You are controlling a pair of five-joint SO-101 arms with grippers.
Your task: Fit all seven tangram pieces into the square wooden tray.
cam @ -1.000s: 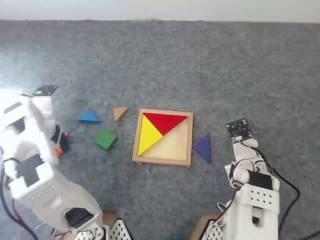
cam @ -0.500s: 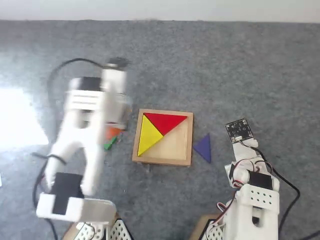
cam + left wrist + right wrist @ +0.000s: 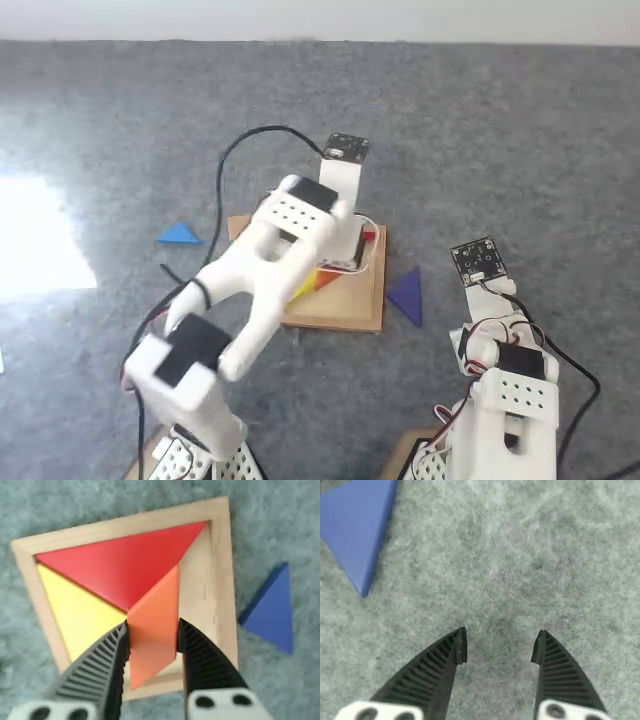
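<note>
Two in so far, red triangle [image 3: 120, 562] and yellow triangle [image 3: 75, 610], tray [image 3: 345, 320] mid-frame in the high view; my left gripper [image 3: 152, 625] pinches the orange piece [image 3: 156, 602] over bare wood, next I'd seat it flush against red; right gripper [image 3: 500, 645] part open by the blue triangle [image 3: 355, 525].

Grey felt table [image 3: 500, 120], surface even. Wooden tray [image 3: 220, 580] lies directly beneath the left claw [image 3: 152, 625]. Dark blue triangle [image 3: 355, 525] lies flat ahead of the right claw [image 3: 500, 645], just beside the tray. Light blue triangle [image 3: 179, 235] lies well apart from both claws.
</note>
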